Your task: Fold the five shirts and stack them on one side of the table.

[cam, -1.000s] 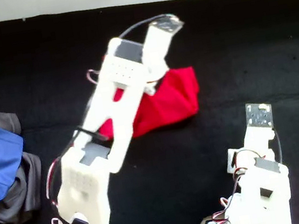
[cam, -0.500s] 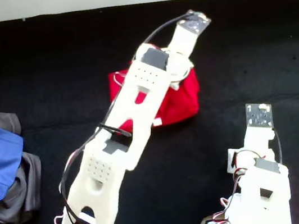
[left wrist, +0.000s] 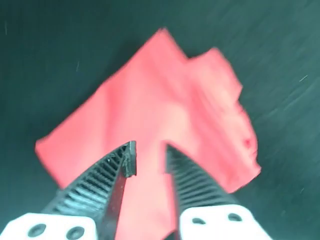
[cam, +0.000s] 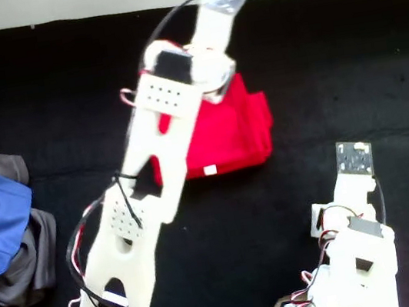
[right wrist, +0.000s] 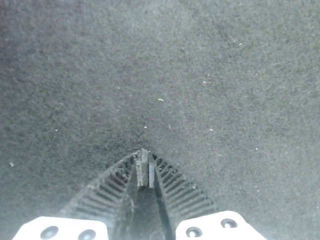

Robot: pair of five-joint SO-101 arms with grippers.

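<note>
Red shirt (cam: 236,129), roughly folded, lies on the table (cam: 358,43), centre, toward the far edge. My left gripper (left wrist: 149,152) hovers over it, fingers slightly apart, holding nothing. My right gripper (right wrist: 145,167) sits near the front edge, fingers pressed together. I judge the cloth light, limp and not slippery, so I would pinch a folded corner through all layers.

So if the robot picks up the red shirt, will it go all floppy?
Probably floppy: the red shirt is soft, wrinkled cloth, so a pinched bit would likely lift while the rest droops. It looks light, easy for the left gripper to carry. Pushed, it would likely bunch up on the black table rather than roll.
</note>
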